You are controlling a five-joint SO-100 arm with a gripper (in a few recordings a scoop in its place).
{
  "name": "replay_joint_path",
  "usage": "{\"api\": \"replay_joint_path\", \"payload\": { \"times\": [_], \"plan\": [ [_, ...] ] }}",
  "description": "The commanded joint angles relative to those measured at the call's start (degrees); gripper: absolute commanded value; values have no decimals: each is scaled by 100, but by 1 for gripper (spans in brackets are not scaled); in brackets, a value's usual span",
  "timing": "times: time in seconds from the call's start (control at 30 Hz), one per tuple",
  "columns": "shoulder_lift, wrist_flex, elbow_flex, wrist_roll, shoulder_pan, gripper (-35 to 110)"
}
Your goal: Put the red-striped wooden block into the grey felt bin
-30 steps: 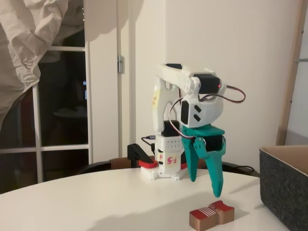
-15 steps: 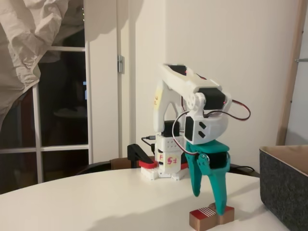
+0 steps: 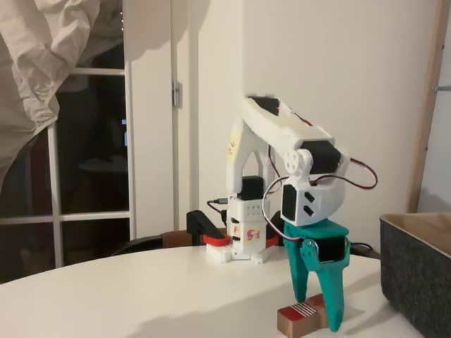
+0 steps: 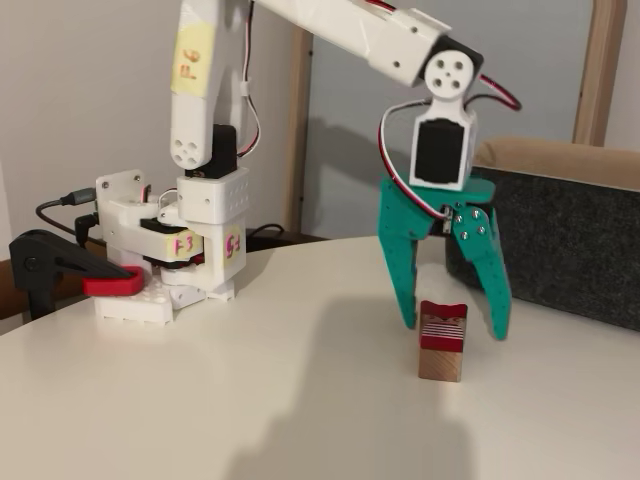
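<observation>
The red-striped wooden block (image 3: 297,318) (image 4: 442,345) lies flat on the white table, light-brown sides, red top with white stripes. My green gripper (image 3: 317,314) (image 4: 453,329) points down and is open, one finger on each side of the block's far end. In a fixed view there is a visible gap between each finger and the block. The fingertips reach close to the table. The grey felt bin (image 3: 417,278) (image 4: 565,240) stands just beyond the gripper, at the right edge in both fixed views, its dark wall facing the block.
The arm's white base (image 3: 241,241) (image 4: 172,262) is held to the table's far edge by a red-and-black clamp (image 4: 60,270). The white table (image 3: 141,296) has free room left of the block. A wooden post (image 4: 605,70) rises behind the bin.
The arm has reached forward and lowered. The gripper came down from above the block to straddle it, staying open. The block has not moved.
</observation>
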Motion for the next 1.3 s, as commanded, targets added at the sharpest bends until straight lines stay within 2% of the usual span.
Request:
{"api": "replay_joint_path", "payload": {
  "times": [0.0, 0.33, 0.73, 1.27],
  "plan": [
    [-44, 9, -149, 35, 18, 27],
    [-413, 0, -149, 26, 220, 25],
    [-483, -149, -149, -114, 272, 10],
    [-396, -167, -290, -167, 378, 1]
  ]
}}
